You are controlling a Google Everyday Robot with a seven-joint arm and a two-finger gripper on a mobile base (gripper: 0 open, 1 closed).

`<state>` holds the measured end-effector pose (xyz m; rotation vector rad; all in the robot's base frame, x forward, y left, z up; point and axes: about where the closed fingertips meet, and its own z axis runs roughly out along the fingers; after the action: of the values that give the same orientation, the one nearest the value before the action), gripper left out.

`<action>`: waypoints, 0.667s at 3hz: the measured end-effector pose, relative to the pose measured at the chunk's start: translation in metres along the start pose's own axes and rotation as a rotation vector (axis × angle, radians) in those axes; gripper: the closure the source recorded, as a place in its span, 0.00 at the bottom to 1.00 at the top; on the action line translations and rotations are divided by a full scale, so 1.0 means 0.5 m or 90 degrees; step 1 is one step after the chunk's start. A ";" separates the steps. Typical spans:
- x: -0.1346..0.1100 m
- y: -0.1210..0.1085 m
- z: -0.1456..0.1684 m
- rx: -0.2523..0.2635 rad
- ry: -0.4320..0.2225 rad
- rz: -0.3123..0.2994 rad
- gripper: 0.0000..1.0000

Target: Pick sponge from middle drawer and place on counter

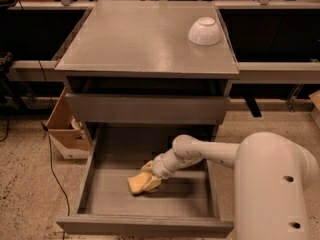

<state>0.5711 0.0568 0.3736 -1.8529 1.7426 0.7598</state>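
End effector [150, 178] at sponge [135, 185] in open drawer [175, 200]
The sponge is seen on the drawer floor; whether it is pinched cannot be told. Bowl [204, 31] on tabletop [135, 39], far right.

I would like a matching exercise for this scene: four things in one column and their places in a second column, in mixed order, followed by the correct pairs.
Things:
1. sponge
2. white bowl
3. cardboard box
4. gripper

Places:
A. on the ground, left of the open drawer
B. on the counter, near its right rear corner
C. lying on the open drawer's floor
D. reaching down into the open drawer, at the sponge

Pairs: 1-C, 2-B, 3-A, 4-D
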 end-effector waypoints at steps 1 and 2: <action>-0.073 0.009 -0.064 0.028 -0.039 -0.018 0.94; -0.159 0.038 -0.174 0.064 -0.071 -0.020 1.00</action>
<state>0.5555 0.0542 0.4916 -1.7345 1.6473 0.7351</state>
